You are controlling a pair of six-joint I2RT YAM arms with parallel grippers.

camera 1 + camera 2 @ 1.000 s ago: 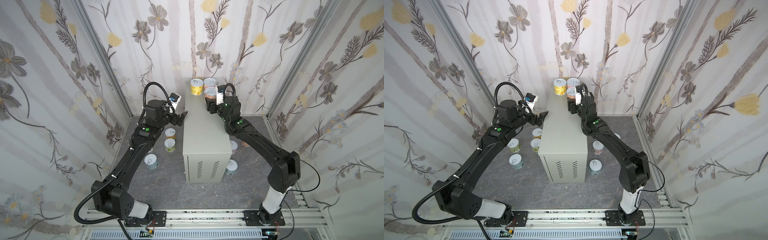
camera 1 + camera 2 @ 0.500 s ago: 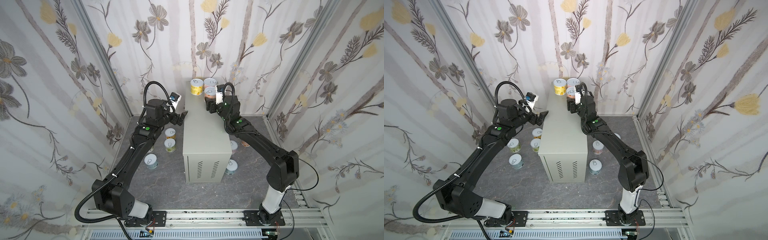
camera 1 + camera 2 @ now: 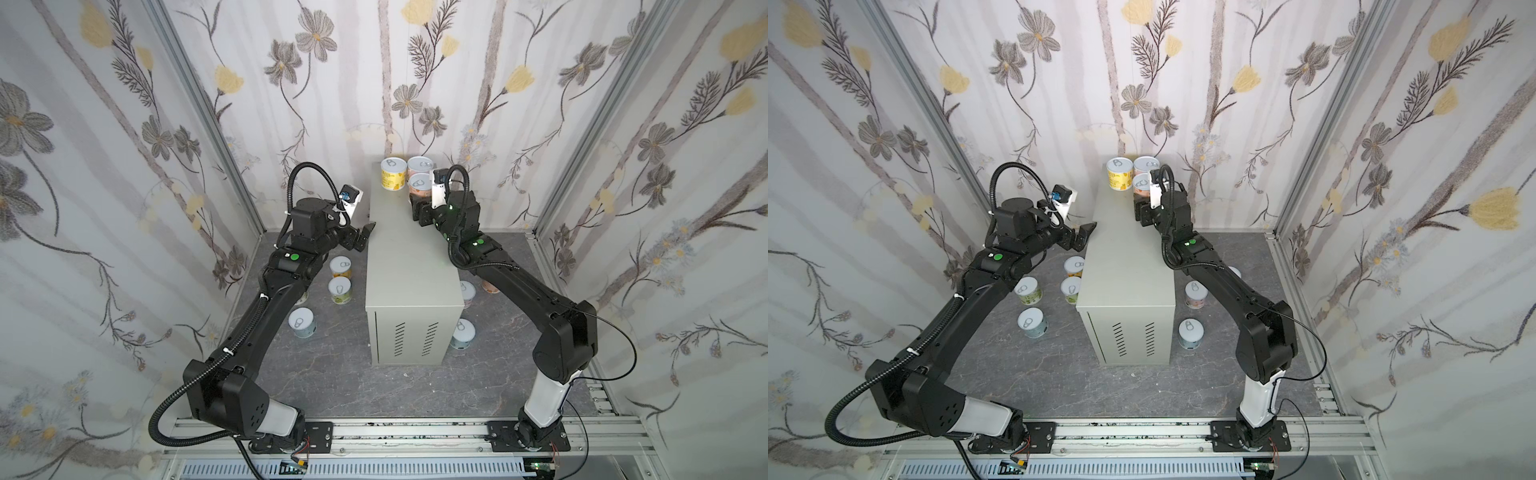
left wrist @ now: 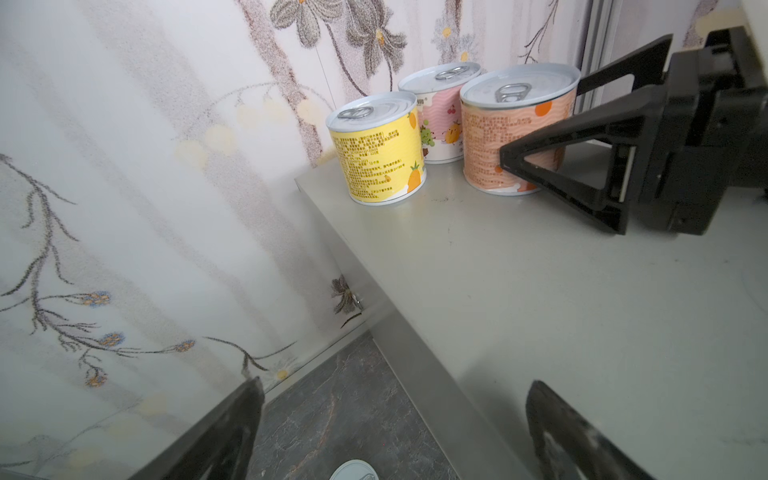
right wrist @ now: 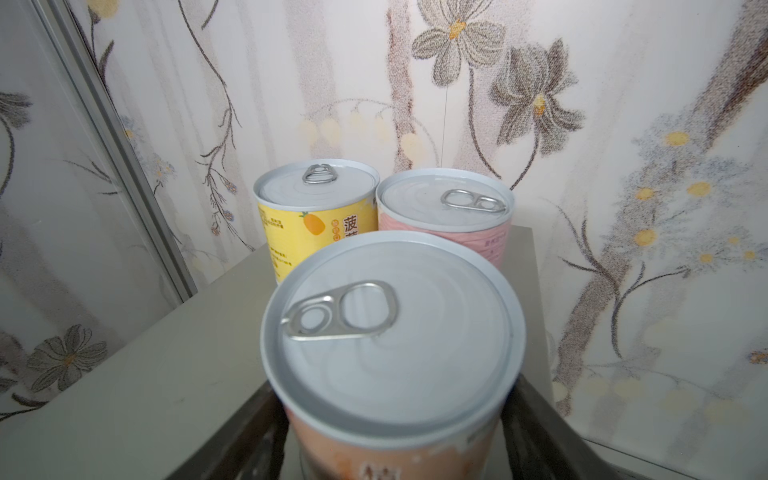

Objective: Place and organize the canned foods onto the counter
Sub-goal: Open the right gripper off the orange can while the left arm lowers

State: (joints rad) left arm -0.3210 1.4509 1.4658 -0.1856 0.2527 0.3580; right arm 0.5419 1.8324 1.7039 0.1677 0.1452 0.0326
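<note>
Left jaws: seen spread wide and empty in the left wrist view, poised at the 9 o'clock edge of the bench [image 3: 409, 266], above the floor [image 3: 1059, 374].
Left floor cans: four are counted upright, lids up: amber floor can [image 3: 1074, 266], green floor can [image 3: 1071, 289], second green floor can [image 3: 1027, 289], blue floor can [image 3: 1032, 322]. The amber one lies at about 7 o'clock from the left jaws and is judged that arm's nearest pick.
Bench load: three sealed cans are carried at its 12 o'clock end: yellow can [image 3: 393, 174], pink can [image 3: 419, 166], orange can [image 3: 419, 185]. All stand upright, long axis vertical.
Key relation: the orange can is set on the bench between the right jaws, at 12 o'clock from them. The pink can is just behind it and the yellow can is at its 10 o'clock, so a retreat toward 6 o'clock is judged the safe way out.
Right jaws: seen flanking the orange can low on its sides; whether it is pinched or let go cannot be told.
Right floor cans: pink floor can [image 3: 1196, 293], pale blue floor can [image 3: 1190, 332] and a half-hidden can [image 3: 490, 287] by the right arm [image 3: 519, 286] are left to lift.
Progress: three of ten are judged placed.
</note>
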